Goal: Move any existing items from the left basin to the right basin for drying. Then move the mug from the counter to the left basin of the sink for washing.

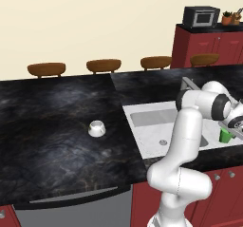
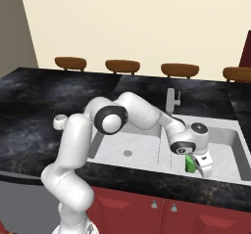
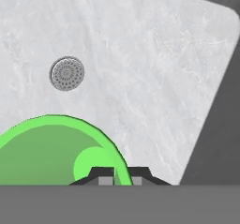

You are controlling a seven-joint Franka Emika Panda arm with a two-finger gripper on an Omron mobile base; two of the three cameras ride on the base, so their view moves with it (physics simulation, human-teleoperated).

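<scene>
One two-finger gripper (image 2: 196, 165) clamps the rim of one bright green plastic cup (image 2: 189, 163) over the right basin (image 2: 230, 147); one squat whitish mug (image 1: 97, 128) stands on the black stone counter (image 1: 42, 126), left of the sink.

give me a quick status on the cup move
Gripper shut on green cup's rim, cup over right basin. Mug waiting on counter. Left basin clear, nothing blocking.

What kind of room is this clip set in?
A rendered home kitchen, most likely: a double-bowl sink with a faucet set in a black stone counter, red cabinets with a microwave on top, and bar stools along the far side.
</scene>
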